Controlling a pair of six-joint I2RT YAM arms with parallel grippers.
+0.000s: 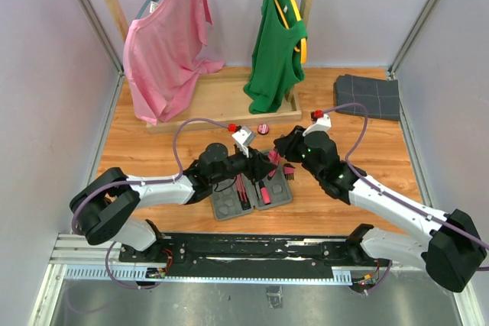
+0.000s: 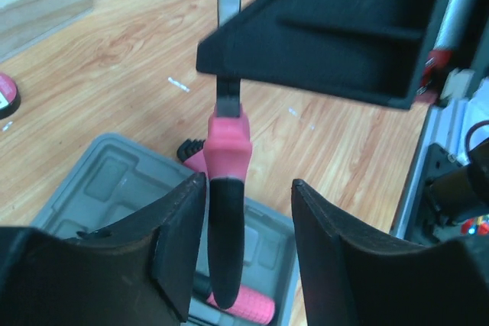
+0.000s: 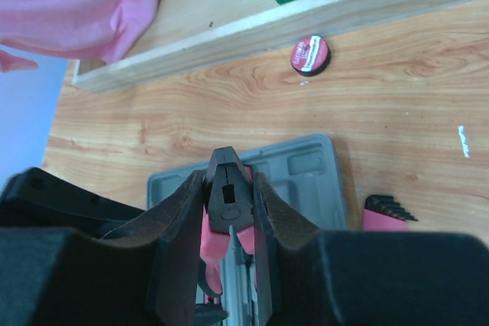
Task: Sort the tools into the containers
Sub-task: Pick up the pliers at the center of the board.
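Right gripper (image 3: 228,185) clamps the head of pink-and-black-handled pliers (image 2: 229,150) over the open grey plastic tool case (image 3: 306,166), left gripper (image 2: 248,188) jaws parted around the handle; best lower it squarely into a matching recess.

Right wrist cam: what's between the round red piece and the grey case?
Bare wooden tabletop. In the right wrist view, no tool or other object lies between the round red piece and the grey case.
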